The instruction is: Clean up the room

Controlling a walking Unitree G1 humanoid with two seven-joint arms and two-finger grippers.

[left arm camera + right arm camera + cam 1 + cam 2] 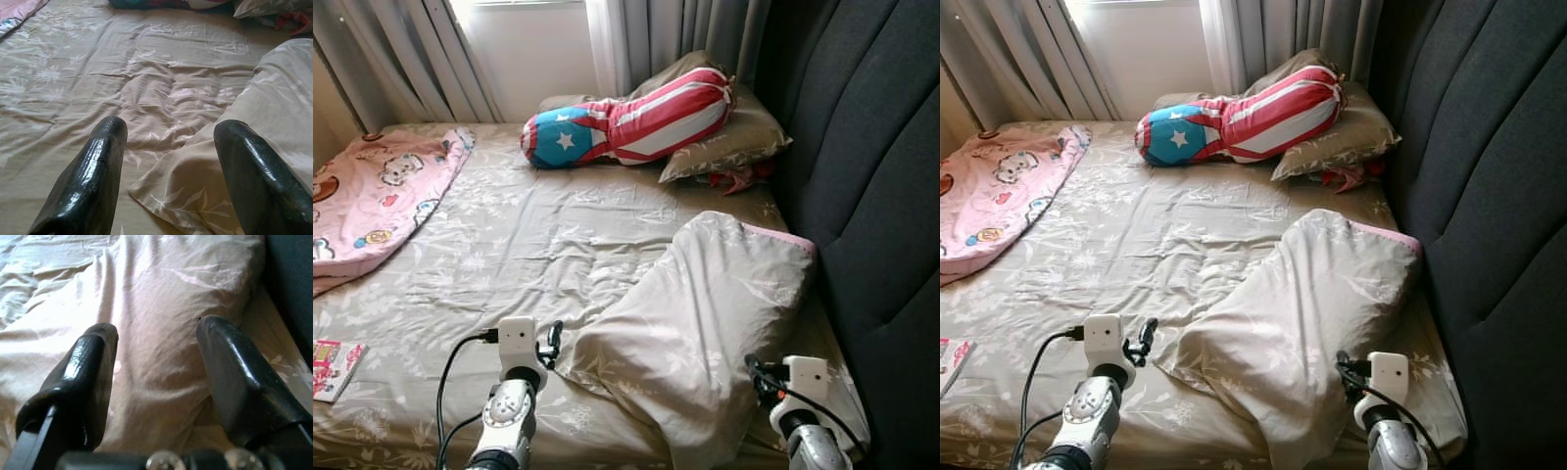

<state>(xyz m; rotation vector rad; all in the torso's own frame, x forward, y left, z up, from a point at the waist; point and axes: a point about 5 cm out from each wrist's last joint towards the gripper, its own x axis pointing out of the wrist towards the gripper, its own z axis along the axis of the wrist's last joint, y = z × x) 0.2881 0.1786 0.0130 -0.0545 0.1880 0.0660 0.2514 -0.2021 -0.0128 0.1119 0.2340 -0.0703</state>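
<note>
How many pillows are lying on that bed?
3: a large beige pillow near the headboard in front, a striped flag-pattern bolster at the far end, and a beige pillow beneath it. Others may be hidden.

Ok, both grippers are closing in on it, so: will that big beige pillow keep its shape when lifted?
Probably not. The pillow looks soft and creased, with a loose flat corner, so it would likely sag between the left gripper and the right gripper. It seems light for its bulk.
</note>
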